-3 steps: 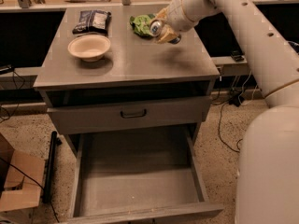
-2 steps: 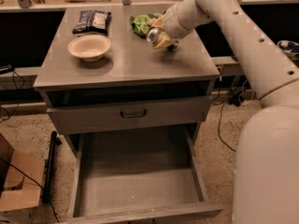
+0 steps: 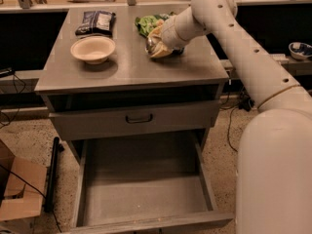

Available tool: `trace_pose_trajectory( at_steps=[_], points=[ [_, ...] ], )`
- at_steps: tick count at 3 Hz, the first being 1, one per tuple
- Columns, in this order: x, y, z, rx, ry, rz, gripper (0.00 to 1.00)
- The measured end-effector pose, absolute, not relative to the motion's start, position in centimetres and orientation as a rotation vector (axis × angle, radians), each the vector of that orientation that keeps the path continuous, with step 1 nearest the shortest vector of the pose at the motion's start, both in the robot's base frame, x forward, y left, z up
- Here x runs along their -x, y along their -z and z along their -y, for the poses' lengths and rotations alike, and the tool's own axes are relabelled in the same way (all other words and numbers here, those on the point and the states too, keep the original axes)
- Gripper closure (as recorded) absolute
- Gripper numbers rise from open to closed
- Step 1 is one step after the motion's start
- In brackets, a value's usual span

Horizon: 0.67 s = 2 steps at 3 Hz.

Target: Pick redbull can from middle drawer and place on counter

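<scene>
My gripper reaches over the back right part of the counter, low over its top. It is opening around the redbull can, whose shiny silver top points left between the pale fingers. The can's body is mostly hidden by the gripper. The middle drawer stands pulled out below, its bare grey floor showing with nothing in it.
A beige bowl sits on the counter's left. A dark snack bag lies behind it. A green bag lies just behind the gripper. A shut drawer front with a dark handle is above the open drawer. A cardboard box is on the floor at left.
My gripper with the can has moved left and lower over the counter, closer to its top surface. The drawer, bowl and bags have not moved.
</scene>
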State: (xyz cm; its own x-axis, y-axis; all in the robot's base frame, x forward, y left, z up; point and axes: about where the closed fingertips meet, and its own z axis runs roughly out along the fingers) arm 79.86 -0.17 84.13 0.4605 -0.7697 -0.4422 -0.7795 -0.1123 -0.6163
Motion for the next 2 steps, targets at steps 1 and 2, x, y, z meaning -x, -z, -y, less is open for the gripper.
trace_pose_trajectory(
  at_steps=[1, 2],
  points=[
    [-79.87, -84.1, 0.15, 1.871, -0.015, -1.303, 0.18],
    [-79.87, -84.1, 0.14, 1.871, -0.015, -1.303, 0.0]
  ],
)
